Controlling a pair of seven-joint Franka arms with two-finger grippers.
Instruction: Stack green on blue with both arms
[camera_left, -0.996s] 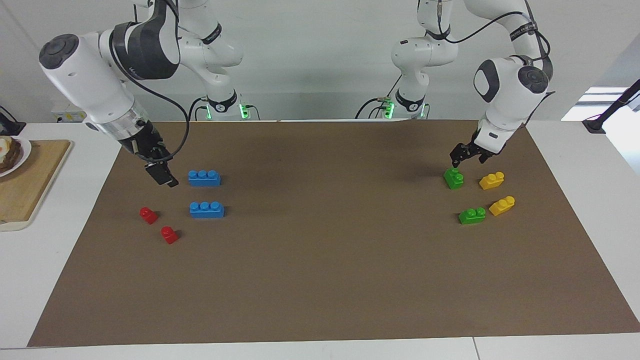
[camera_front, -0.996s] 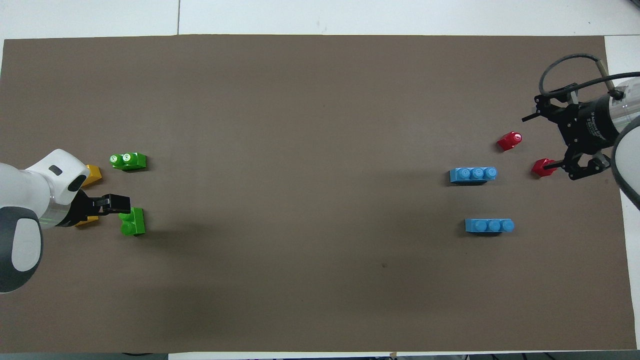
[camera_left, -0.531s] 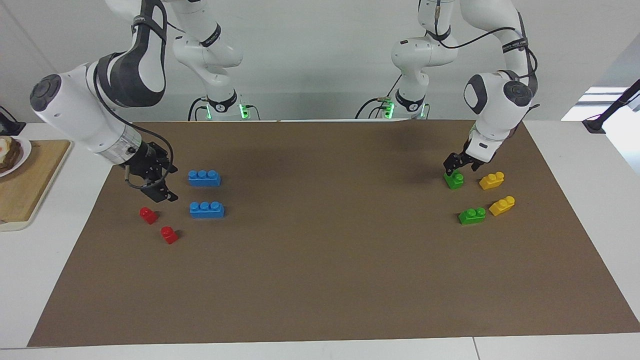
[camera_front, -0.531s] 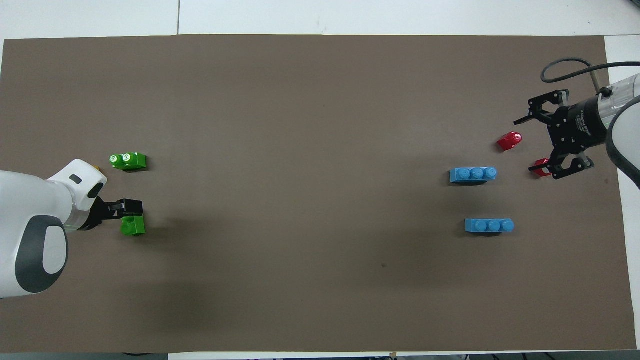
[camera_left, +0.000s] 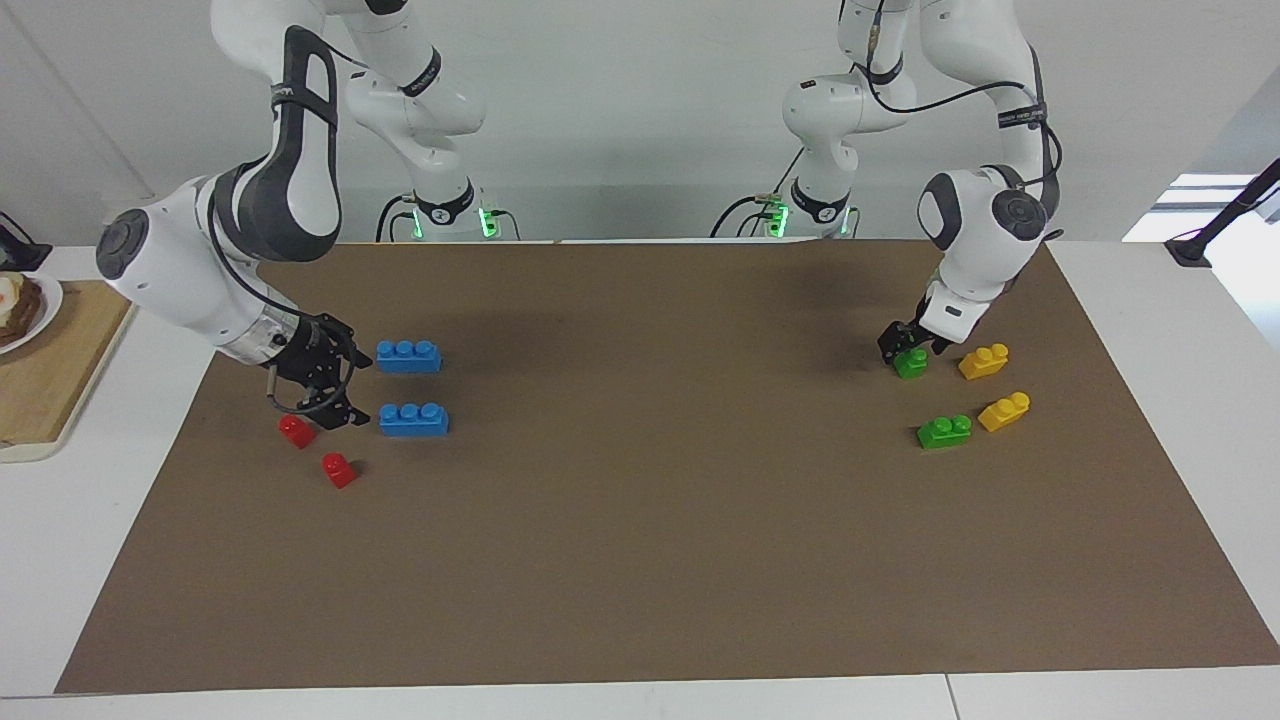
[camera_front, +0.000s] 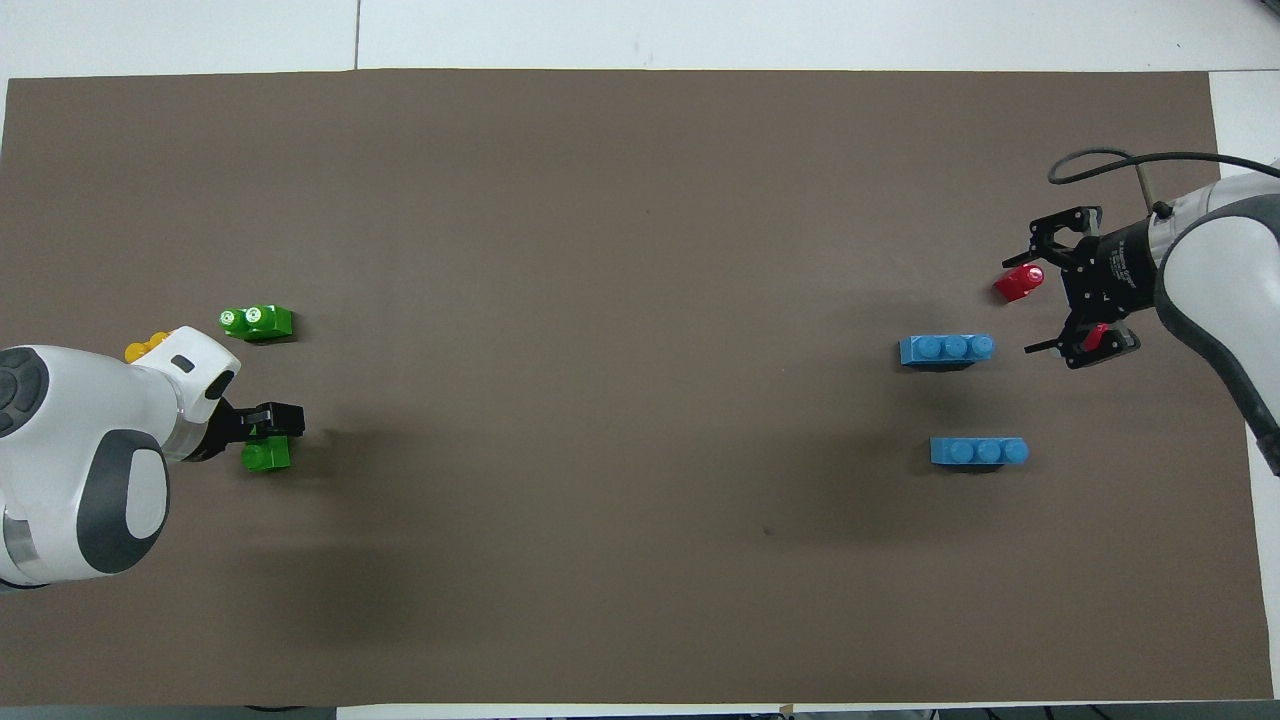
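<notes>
Facing view: the left hand (camera_left: 908, 347) is down at the green (camera_left: 911, 362) nearer the robots, its fingers around the brick's top. They have not closed on it. The other green (camera_left: 944, 431) lies farther out, beside two yellows (camera_left: 984, 361). The right hand (camera_left: 322, 385) hangs wide open and holds nothing. It is well above the tabletop (camera_left: 640, 520), beside the ends of the two blues (camera_left: 409, 356), with a red (camera_left: 297, 430) just beside one finger. I judge the main risk here to be that finger knocking the red, or pushing the farther blue (camera_left: 414, 419) endways instead of straddling it.

Overhead view: the left hand (camera_front: 272, 422) covers half of the green (camera_front: 267, 456), so a hold there could be off-centre. A lift from there could tilt or drop the brick. The right hand (camera_front: 1072, 287) spans the gap between the two reds (camera_front: 1019, 282), and the blue (camera_front: 946, 349) sits clear of its fingers, so closing now would catch nothing.
</notes>
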